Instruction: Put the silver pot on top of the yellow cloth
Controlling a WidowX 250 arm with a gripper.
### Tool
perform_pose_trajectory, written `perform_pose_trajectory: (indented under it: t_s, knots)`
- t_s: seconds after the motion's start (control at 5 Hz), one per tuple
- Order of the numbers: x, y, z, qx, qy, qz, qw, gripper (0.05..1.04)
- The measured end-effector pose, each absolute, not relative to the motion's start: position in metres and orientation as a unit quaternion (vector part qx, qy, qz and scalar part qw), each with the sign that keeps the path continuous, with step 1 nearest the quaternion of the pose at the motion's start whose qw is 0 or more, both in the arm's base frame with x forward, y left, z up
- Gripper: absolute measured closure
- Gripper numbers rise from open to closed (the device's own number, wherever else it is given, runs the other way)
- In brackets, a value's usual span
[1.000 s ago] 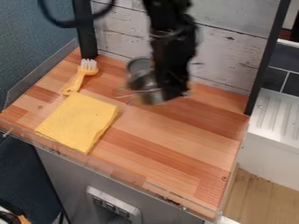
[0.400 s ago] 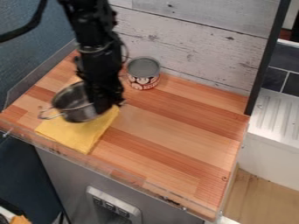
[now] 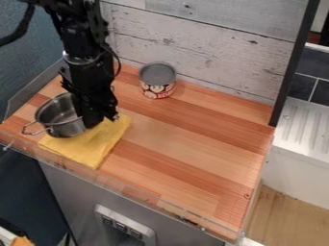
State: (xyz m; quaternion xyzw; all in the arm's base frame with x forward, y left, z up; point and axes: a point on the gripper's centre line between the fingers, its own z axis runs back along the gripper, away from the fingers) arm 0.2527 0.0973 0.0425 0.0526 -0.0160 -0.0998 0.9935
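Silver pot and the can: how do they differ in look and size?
The silver pot is bare, shiny metal; the can wears a patterned red and white label. The pot is wider than the can. The pot has a wire handle jutting from its side, while the can has none. Both are round.

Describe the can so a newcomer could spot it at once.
On the wooden counter, look to the back, by the whitewashed plank wall. The can stands there, grey on top, its side patterned. Unlike the silver pot, it has no handle and stands off the yellow cloth.
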Motion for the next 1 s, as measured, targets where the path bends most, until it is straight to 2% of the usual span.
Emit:
perform_pose_trajectory:
  t_s: [0.6,0.8,1.0]
  knots:
    - [0.262,0.098,0.019,0.047,0.005,-0.1,0.994,0.989]
    - [0.261,0.084,0.023,0.042,0.015,-0.102,0.994,0.816]
    - [0.266,0.075,0.047,0.045,0.006,-0.085,0.995,0.548]
